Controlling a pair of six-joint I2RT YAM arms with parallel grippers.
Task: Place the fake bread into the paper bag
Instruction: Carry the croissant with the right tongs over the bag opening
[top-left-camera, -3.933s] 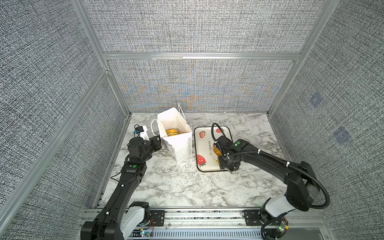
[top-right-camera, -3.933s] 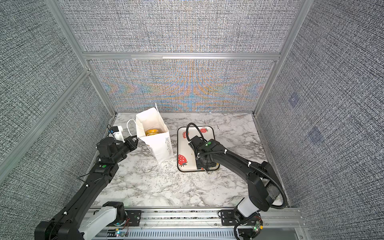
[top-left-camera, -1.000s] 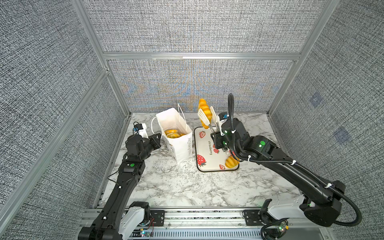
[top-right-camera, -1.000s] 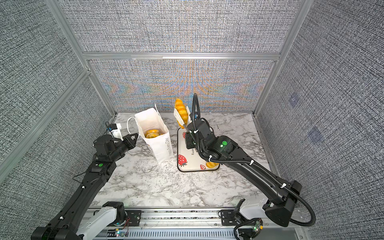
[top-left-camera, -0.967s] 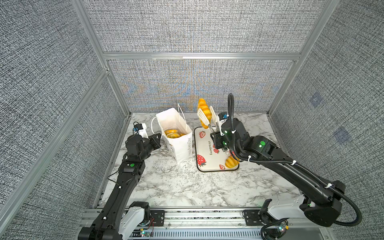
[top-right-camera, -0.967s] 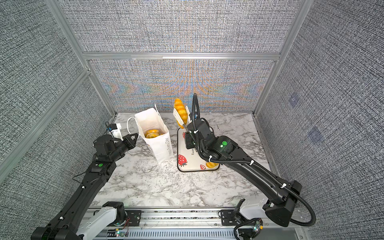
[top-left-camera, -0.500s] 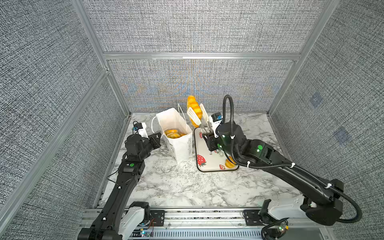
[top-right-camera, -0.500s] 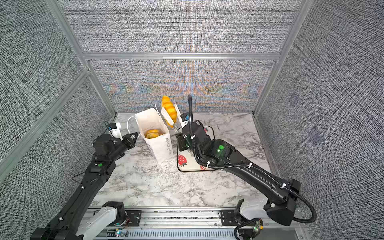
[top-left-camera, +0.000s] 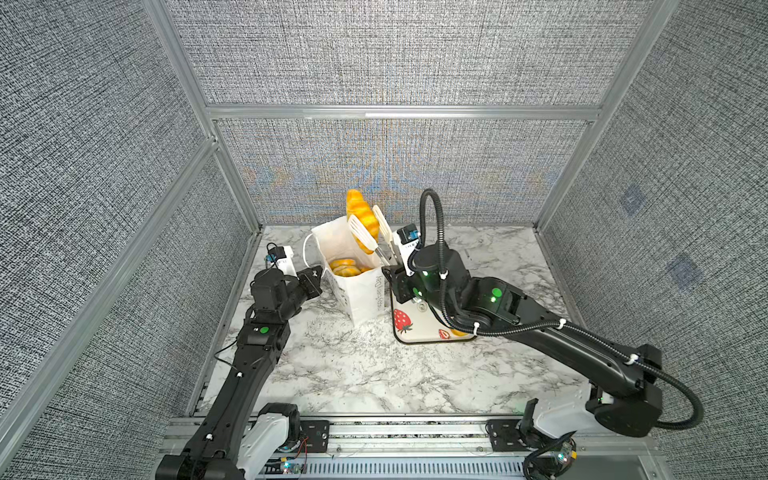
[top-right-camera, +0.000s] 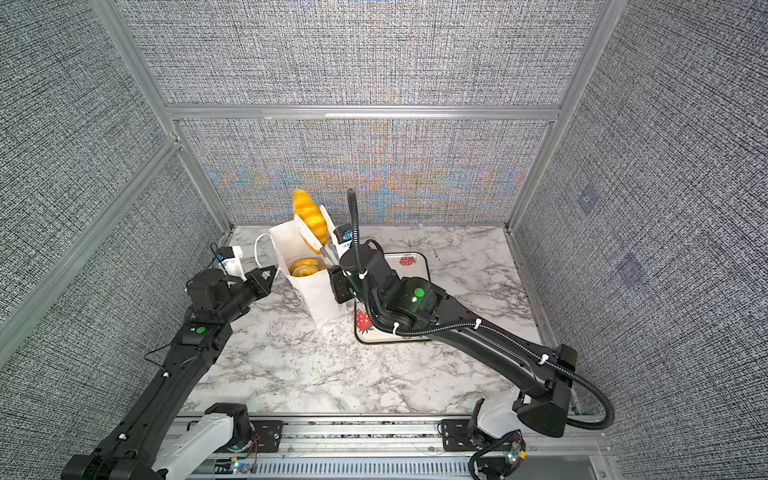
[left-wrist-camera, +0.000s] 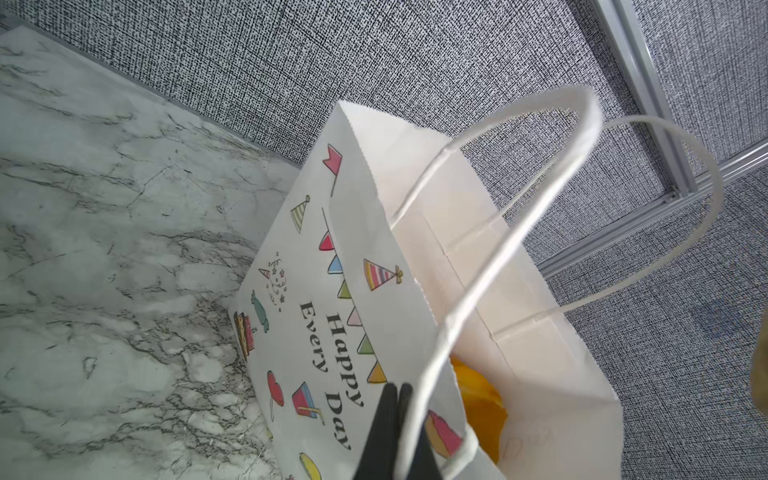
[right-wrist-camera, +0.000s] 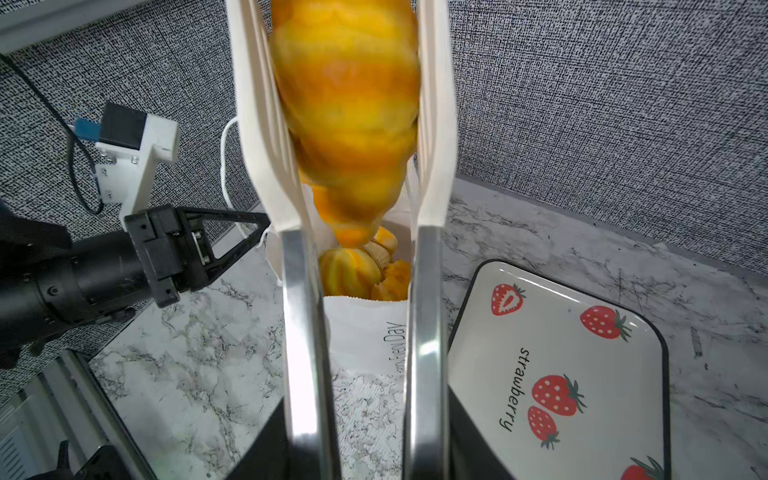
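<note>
One long loaf (top-left-camera: 363, 218) is up in the air right now, clamped between the white paddles of the tongs (top-left-camera: 360, 235). The right gripper (right-wrist-camera: 361, 449) is squeezed tight around the tongs' metal arms. The loaf hangs tilted, its lower tip aimed at the open mouth of the paper bag (top-left-camera: 361, 299). That bag stands toward the far side of the table (top-left-camera: 374, 374), just left of the strawberry tray (right-wrist-camera: 552, 316). Several golden pieces (top-left-camera: 345, 268) already lie inside, piled fairly high.

On the left, the left gripper (top-left-camera: 313, 276) has its jaws pressed together, pinching the bag's left rim by the cord handle (left-wrist-camera: 584, 112) and holding the mouth open.

Now for the drop, and it looks tricky. The loaf is long and the bag is narrow and light. I'd want the tip centred over the mouth and clear of the right wall, which the tongs sit very close to. The tip should be lowered past the rim before the tongs ease off. Let go too high and it could catch the edge, topple out or knock the bag over. A gentle release, nose first, with that left pinch firm, seems the safe play.

An orange sliver (top-left-camera: 456, 332) peeks out on the tray under the right arm, so probably one more to fetch.
</note>
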